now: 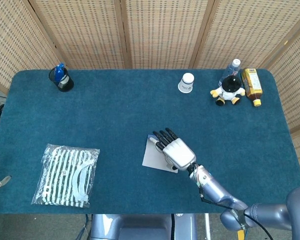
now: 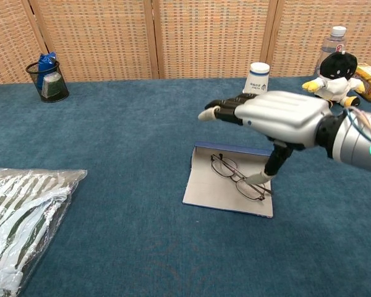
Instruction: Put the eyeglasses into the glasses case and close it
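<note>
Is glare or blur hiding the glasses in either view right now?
Head view: no glare, lighting even, but the right hand covers most of the glasses. Chest view: the glasses show sharp on the open case; the hand hangs above them, only its thumb crossing the frame.

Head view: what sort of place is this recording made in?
Likely a staged indoor test setup: a table covered in teal cloth, woven screen panels behind it, and unrelated props such as a plush toy and paper cup.
</note>
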Tool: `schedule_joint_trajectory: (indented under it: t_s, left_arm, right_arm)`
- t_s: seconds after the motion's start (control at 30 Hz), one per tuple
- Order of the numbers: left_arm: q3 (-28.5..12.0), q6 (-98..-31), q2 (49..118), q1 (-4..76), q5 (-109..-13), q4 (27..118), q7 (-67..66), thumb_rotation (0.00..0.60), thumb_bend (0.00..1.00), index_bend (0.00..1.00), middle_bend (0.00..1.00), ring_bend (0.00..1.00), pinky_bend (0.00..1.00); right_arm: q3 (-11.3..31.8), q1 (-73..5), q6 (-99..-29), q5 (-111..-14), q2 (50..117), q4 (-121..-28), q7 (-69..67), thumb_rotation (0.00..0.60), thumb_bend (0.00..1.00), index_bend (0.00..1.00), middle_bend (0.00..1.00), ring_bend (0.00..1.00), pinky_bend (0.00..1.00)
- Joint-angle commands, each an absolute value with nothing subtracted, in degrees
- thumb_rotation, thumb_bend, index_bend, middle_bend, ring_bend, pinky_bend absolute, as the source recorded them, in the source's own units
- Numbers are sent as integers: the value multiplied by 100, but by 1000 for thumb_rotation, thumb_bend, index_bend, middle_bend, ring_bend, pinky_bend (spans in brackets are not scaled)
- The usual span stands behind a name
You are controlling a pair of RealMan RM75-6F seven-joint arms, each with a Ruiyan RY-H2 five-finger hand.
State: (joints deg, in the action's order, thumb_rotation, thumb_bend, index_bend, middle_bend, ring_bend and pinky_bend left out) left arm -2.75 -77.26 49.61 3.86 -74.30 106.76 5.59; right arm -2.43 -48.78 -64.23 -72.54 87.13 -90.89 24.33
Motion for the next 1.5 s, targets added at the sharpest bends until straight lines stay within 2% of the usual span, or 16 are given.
schedule_joint_trajectory:
  t_s: [0.03, 0.27, 0.83, 1.23, 1.5]
  left_arm:
    - [-276, -7733, 4966, 383, -7431, 10677, 551, 600, 165, 0, 0, 0, 0]
    - [-278, -7719, 4977, 387, -7403, 10665, 544, 600, 166, 0, 0, 0, 0]
    - [-264, -7578, 4980, 454, -7381, 10676, 516, 600, 166, 0, 0, 0, 0]
    - [-246, -7538, 4976, 476, -7409, 10674, 521, 600, 166, 0, 0, 0, 0]
    - [-249, -7553, 4974, 471, -7394, 10672, 528, 600, 166, 0, 0, 0, 0]
  right_arm:
    - [-298, -4699, -6481, -7436, 9028, -8777, 2577, 600, 0, 0, 0, 0, 0]
    - [-116, -4613, -6390, -7499, 9420, -8149, 2798, 600, 0, 0, 0, 0, 0]
    - [44, -4449, -6010, -7447, 9650, -7778, 2908, 600, 0, 0, 0, 0, 0]
    - [406, -4463, -5801, -7134, 9875, -7070, 3086, 600, 0, 0, 0, 0, 0]
    - [627, -4488, -5740, -7023, 9920, -7013, 3130, 600, 0, 0, 0, 0, 0]
